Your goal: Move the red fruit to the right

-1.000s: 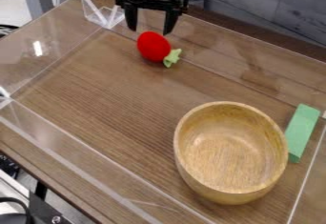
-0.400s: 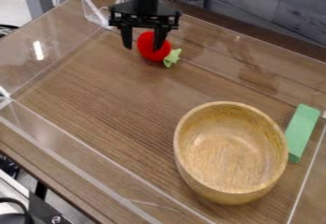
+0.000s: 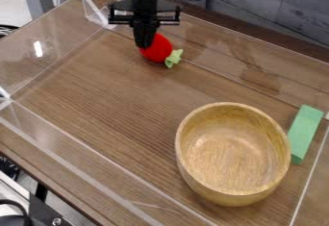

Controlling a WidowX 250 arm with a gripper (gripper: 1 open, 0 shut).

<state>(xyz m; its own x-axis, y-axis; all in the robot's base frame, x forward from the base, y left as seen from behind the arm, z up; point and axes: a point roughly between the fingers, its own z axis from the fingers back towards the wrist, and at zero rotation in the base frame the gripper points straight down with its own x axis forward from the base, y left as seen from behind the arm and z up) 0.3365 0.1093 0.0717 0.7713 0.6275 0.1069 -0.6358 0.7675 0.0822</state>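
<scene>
Counter (image 3: 110, 114): brown wood grain, running from far left to near right. A wide stretch at the centre and left is bare.
Clear walls (image 3: 37, 49): low transparent panels fence the counter's edges. The left and near ones are the easiest to see, by their glints.
Wooden bowl (image 3: 233, 164): pale, round and upright. It sits at the near right, close to the near wall and well apart from the fruit.
Green block (image 3: 305, 134): flat and rectangular, lying by the right edge just beside the bowl's rim. I cannot tell whether they touch.
End effector (image 3: 150, 39): black and pointing straight down at the far side, left of centre. Its fingers are drawn in tight and resting just at the top of the red fruit.
Red fruit (image 3: 157, 50): small and bright red, at the far side of the counter under the end effector. Its yellow-green leafy cap (image 3: 174, 59) points to the near right.
Open room: bare wood lies to the right of the fruit, along the far edge beyond the bowl.
</scene>
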